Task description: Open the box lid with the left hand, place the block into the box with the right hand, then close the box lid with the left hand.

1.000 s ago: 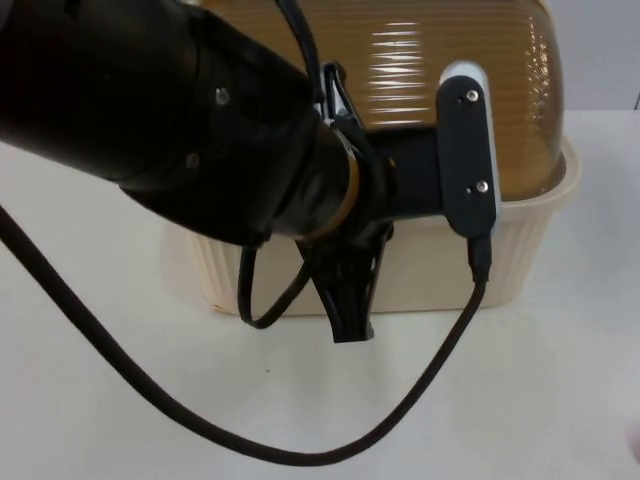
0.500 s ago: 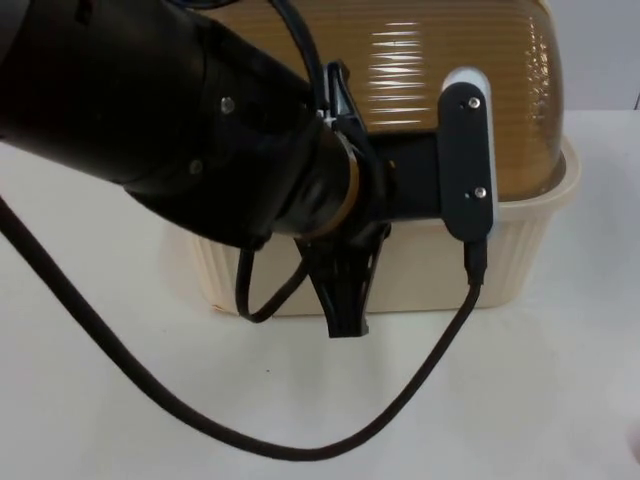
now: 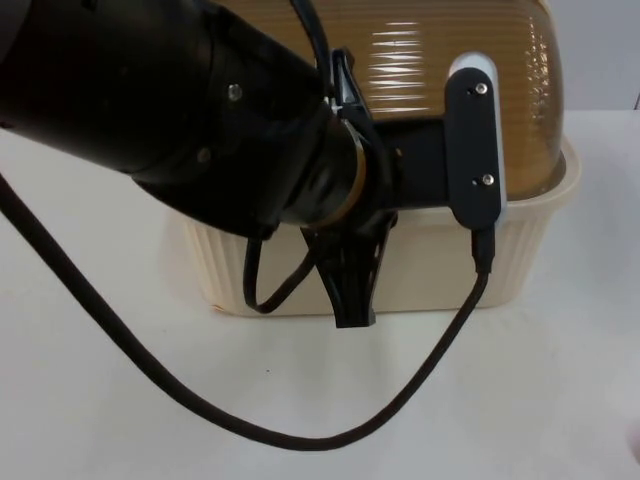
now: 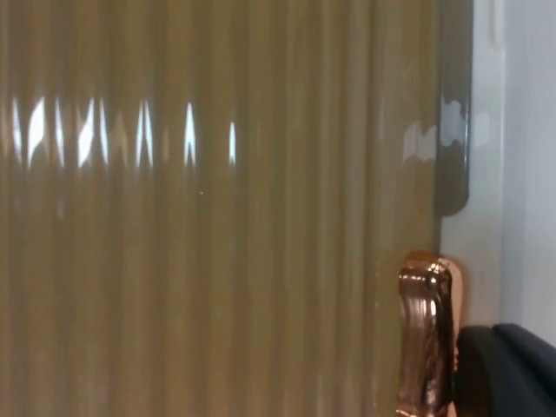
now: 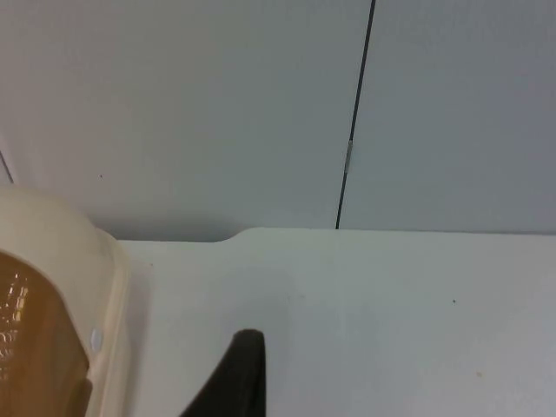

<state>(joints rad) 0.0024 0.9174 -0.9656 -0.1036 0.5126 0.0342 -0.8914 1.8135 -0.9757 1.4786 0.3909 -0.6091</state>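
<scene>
A cream ribbed box [image 3: 440,270] stands at the back of the table with its brown translucent ribbed lid [image 3: 440,70] down on it. My left arm reaches over the box, and my left gripper [image 3: 352,305] points down in front of the box's front wall. In the left wrist view the lid [image 4: 217,217] is very close. A copper-coloured handle [image 4: 426,339] sits at its edge, right beside my left gripper [image 4: 508,373]. My right gripper [image 5: 236,373] waits above the table beside a corner of the box [image 5: 109,295].
White table top [image 3: 520,400] spreads in front of and around the box. The grey partition wall [image 5: 217,104] rises behind the table. A small pink sliver [image 3: 635,440] shows at the right edge of the top view.
My left arm has shifted slightly to the right, with the gripper's tip a little higher in the top view. The lid stays down.
</scene>
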